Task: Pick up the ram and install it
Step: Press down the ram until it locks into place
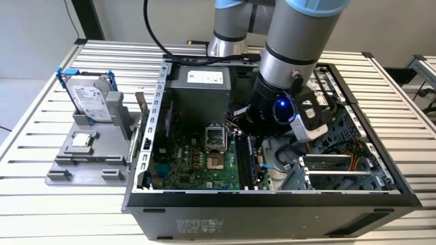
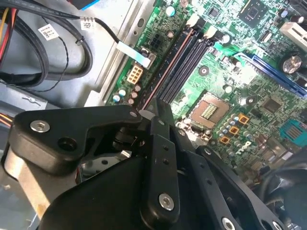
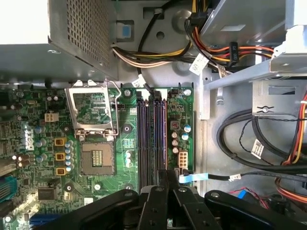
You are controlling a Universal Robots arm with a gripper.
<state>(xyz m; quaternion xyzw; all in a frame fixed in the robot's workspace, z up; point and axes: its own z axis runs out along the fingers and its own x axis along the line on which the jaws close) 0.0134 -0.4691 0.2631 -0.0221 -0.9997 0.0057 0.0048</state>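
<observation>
The black gripper (image 3: 165, 179) hangs low inside the open computer case (image 1: 272, 196), its fingers (image 2: 160, 117) drawn narrow right over the long memory slots (image 3: 152, 139) beside the empty processor socket (image 3: 97, 158) on the green motherboard (image 1: 197, 163). Whether the ram sits between those fingers or in a slot cannot be told. On the slatted bench (image 1: 41, 204), a grey fixture (image 1: 89, 153) beside the case carries a hard drive (image 1: 92, 99).

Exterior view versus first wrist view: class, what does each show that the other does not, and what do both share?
Exterior view: the hard drive in its blue frame on a grey stand, the slatted table, the arm. First wrist view: a perforated metal wall, a white connector. Both: the motherboard, its processor socket, the memory slots, the gripper by them.
</observation>
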